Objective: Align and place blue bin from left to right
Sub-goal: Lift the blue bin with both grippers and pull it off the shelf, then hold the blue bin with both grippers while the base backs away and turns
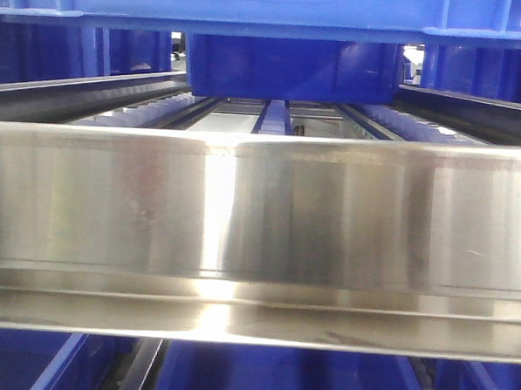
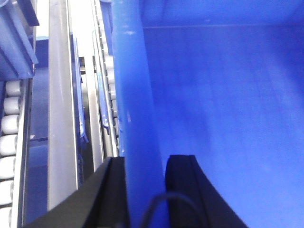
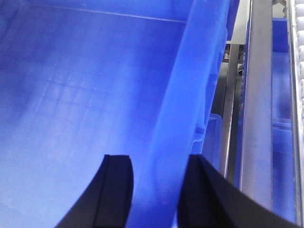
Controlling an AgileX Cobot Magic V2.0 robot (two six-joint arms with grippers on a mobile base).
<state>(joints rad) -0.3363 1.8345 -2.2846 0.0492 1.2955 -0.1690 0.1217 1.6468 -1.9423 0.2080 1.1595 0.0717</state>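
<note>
The blue bin [image 2: 223, 104] fills most of both wrist views, seen from above into its bare inside. My left gripper [image 2: 146, 159] straddles the bin's left wall rim, one black finger outside and one inside, both pressed against it. On the bin's [image 3: 85, 85] right wall rim, my right gripper [image 3: 159, 159] sits the same way, shut on the rim. In the front view a wide blue rim and body [image 1: 270, 3] span the top edge, which looks like this bin. Neither gripper shows there.
A broad steel crossbeam [image 1: 258, 239] fills the middle of the front view. Behind it a second blue container [image 1: 293, 70] sits on roller tracks. Steel rails [image 2: 59, 95] and white rollers [image 2: 9, 123] run left of the bin. A steel rail [image 3: 259, 95] runs on its right.
</note>
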